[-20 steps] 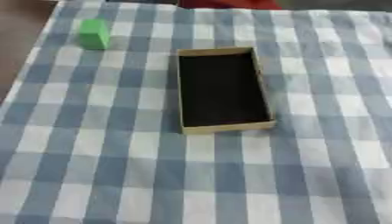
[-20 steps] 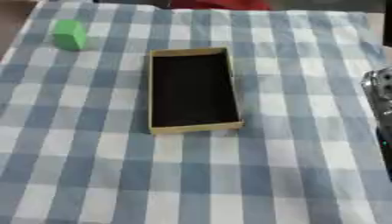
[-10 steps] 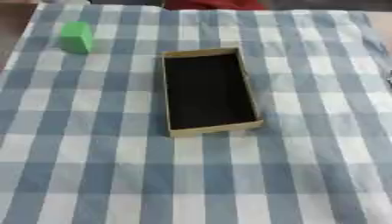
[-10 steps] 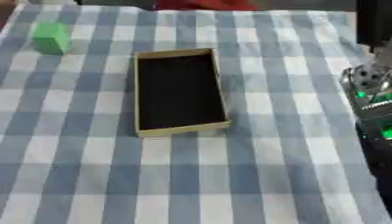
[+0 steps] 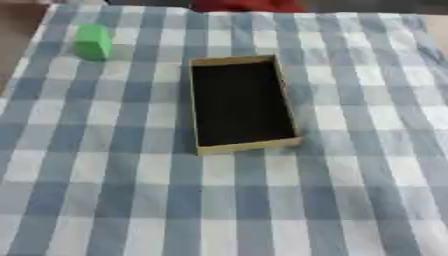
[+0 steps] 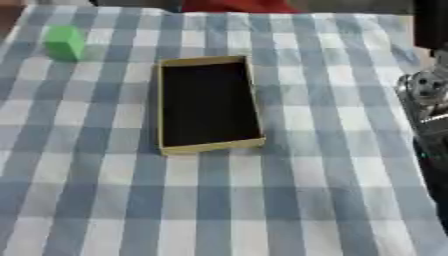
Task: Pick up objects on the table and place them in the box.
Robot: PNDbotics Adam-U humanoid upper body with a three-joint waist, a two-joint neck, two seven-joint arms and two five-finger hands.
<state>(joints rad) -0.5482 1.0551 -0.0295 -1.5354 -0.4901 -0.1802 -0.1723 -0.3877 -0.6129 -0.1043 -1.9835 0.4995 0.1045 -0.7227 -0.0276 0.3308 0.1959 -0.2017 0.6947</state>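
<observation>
No fingers can be made out: only the silver-and-black right arm shows, at the right eye view's right edge, higher along it than half a second ago, so the right hand's state can't be told; the left is out of view. That suggests a reach is only beginning. The blue-and-white checked tablecloth lies bare in front. Beyond it sits the tan cardboard box with a black inside, empty. The green block stands far left, near the cloth's edge, well apart from the box.
</observation>
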